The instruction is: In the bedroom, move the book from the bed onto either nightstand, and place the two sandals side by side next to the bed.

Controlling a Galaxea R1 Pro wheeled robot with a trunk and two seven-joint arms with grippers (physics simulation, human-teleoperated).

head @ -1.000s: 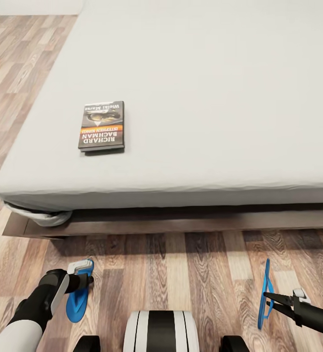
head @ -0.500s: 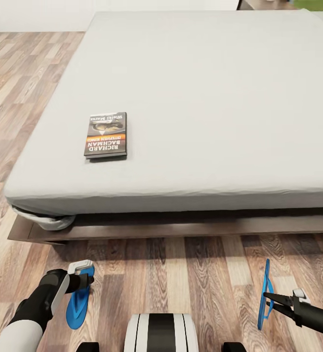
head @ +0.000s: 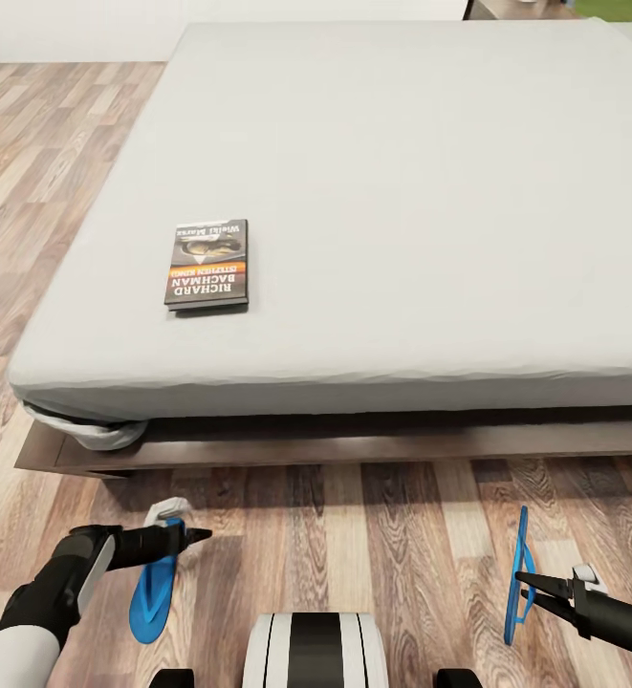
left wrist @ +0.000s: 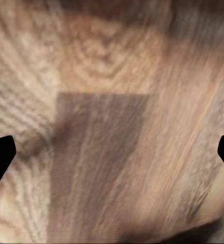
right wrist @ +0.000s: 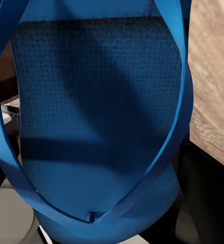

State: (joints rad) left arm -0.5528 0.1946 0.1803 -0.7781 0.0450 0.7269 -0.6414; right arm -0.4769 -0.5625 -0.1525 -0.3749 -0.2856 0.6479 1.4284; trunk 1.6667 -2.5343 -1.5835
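On bed (head: 449,191), book (head: 207,264) lengthwise, upside-down.

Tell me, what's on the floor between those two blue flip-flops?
In the head view, bare wood-plank floor lies between the left flip-flop and the right flip-flop, which stands on edge in the right claw. The robot's white-and-black base shows lower, at the picture's edge.

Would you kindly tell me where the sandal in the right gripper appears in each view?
Head view: sandal, standing on edge, lower right, against the floor.
Right wrist view: sandal close up, floor beside.
Left wrist view: floor planks.
Shared landmark: the floor.
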